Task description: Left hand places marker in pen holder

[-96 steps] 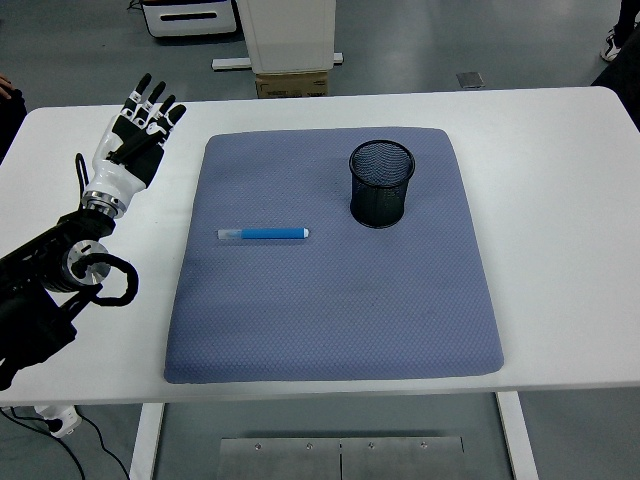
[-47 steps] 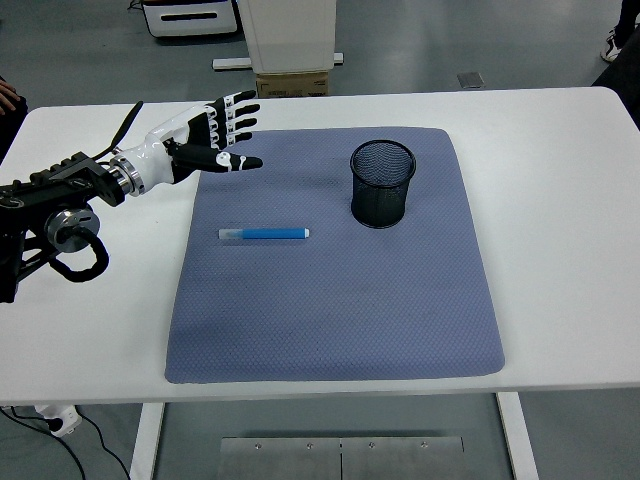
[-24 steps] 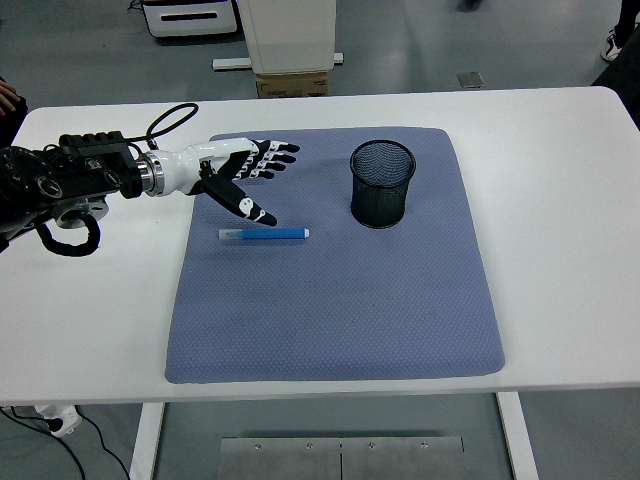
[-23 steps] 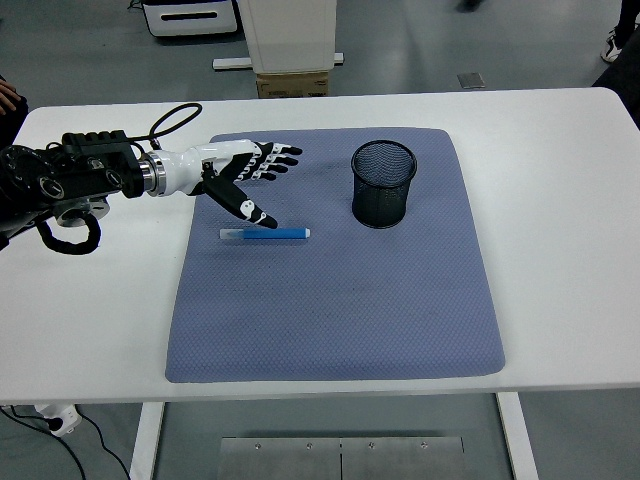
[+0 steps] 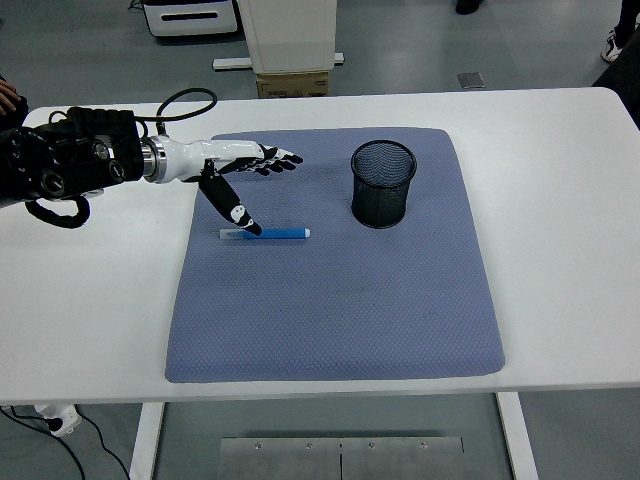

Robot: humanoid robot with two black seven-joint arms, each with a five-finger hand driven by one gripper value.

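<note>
While its thumb angles down toward the marker point(image 5: 265, 233), the robot's left hand point(image 5: 232, 170) hangs over the far-left part of a blue-grey mat point(image 5: 340, 300), fingers point(image 5: 276, 158) spread apart and extended toward the right, holding nothing. The thumb's black tip sits over the marker's blue body, just right of its pale left end, though contact cannot be confirmed from this angle. The marker (blue-bodied, with a light cap end) lies flat on the mat, parallel to the table's near edge, toward the mat's left side and nearer its far edge than its near one. A black mesh pen holder point(image 5: 382, 184) stands upright near the mat's far edge, right of the marker and well apart from it, its round mouth facing up. The mat covers the middle of the white table point(image 5: 560, 220), its edges roughly square with the table's. The black left arm point(image 5: 70, 170) enters from the left edge of the frame, a looped cable point(image 5: 185, 98) arching above its white wrist. Beyond the table's far edge, a cardboard box point(image 5: 292, 83) sits on the grey floor beneath a white cabinet point(image 5: 290, 30).
</note>
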